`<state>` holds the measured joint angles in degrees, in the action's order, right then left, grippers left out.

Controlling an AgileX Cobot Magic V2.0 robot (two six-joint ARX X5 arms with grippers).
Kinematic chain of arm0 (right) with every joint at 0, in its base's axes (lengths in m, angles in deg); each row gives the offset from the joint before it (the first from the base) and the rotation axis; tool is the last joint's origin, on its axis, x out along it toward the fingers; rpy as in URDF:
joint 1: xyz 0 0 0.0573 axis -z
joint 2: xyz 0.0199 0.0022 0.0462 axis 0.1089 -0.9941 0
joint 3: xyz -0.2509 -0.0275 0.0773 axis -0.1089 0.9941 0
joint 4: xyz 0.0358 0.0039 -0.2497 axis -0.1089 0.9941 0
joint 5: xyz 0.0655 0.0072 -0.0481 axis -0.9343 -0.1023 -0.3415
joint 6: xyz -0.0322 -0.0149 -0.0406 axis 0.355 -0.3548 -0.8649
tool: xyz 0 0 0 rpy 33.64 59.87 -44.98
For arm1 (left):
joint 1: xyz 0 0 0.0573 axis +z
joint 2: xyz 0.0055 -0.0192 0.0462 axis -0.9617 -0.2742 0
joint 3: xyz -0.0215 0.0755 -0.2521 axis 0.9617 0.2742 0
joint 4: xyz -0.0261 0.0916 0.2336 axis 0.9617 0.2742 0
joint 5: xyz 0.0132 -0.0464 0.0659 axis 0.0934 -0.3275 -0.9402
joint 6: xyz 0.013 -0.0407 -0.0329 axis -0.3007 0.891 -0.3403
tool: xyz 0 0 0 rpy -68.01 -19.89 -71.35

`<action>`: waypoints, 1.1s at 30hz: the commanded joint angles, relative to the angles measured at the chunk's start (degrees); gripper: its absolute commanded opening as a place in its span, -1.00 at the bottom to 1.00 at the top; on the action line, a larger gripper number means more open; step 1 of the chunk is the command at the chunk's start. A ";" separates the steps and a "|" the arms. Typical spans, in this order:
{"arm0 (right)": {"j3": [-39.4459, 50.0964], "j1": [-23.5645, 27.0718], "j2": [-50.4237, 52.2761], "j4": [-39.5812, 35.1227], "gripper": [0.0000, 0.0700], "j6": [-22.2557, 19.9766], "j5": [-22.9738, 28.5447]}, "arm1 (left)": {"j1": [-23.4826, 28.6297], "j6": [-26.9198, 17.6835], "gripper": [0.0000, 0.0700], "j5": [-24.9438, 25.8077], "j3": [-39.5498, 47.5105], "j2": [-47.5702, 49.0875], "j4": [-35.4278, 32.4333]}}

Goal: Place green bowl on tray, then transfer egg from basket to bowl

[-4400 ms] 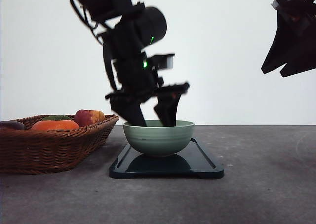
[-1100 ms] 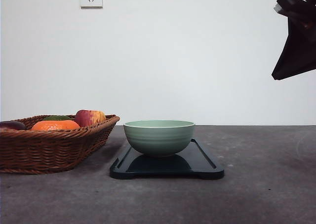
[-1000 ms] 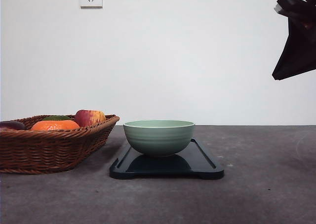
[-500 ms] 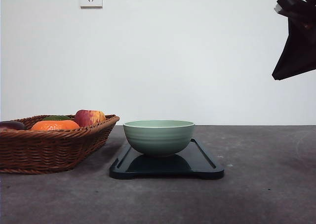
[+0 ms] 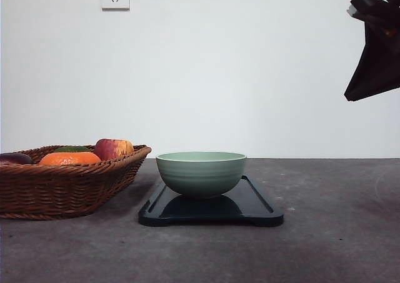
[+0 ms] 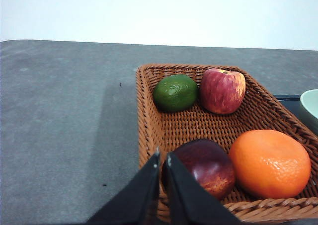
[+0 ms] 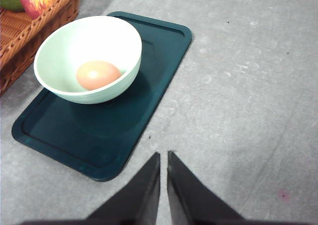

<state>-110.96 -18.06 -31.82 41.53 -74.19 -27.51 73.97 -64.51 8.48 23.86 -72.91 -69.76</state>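
With the egg [image 7: 98, 74] lying in the green bowl [image 7: 89, 56] on the tray [image 7: 149, 91] and both the left gripper [image 6: 162, 158] and right gripper [image 7: 163, 156] closed and empty, the remaining risk is a careless sweep toward 10 o'clock from the right gripper tipping the bowl.

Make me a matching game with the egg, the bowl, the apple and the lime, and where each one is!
Things:
1. egg
2. green bowl
3. apple
4. lime

Places:
A. standing on the tray
B. in the basket, beside the lime, by the far rim
C. lying inside the green bowl
D. in the basket's far corner, beside the apple

Pairs: 1-C, 2-A, 3-B, 4-D
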 commanded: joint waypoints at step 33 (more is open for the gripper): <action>31.76 20.87 48.83 -9.10 -0.95 -7.28 6.07 | 0.11 0.26 -0.96 0.00 1.11 -0.02 -0.76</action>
<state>-79.48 2.83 16.64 32.80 -80.99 -21.50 73.97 -64.49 8.48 23.86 -72.91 -69.74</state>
